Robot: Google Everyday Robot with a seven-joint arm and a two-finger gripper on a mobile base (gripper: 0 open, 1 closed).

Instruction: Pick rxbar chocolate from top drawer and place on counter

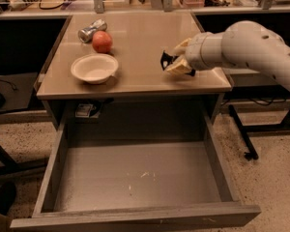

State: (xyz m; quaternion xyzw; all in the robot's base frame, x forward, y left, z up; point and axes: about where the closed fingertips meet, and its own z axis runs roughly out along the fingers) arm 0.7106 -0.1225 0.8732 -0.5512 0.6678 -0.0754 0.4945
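Observation:
The top drawer (135,216) is pulled wide open below the counter (135,42); its grey floor is bare. My gripper (170,64) hovers just above the right front part of the counter, reaching in from the right. Its pale fingers (180,67) are shut on a small black piece, the rxbar chocolate (164,62), seen edge-on at the fingertips. Most of the bar is hidden by the fingers.
A white bowl (94,68), a red apple (102,41) and a lying silver can (92,30) sit on the counter's left half. A small pale packet (84,110) lies under the counter's front left. Cluttered benches stand behind. A dark table frame (241,134) stands to the right.

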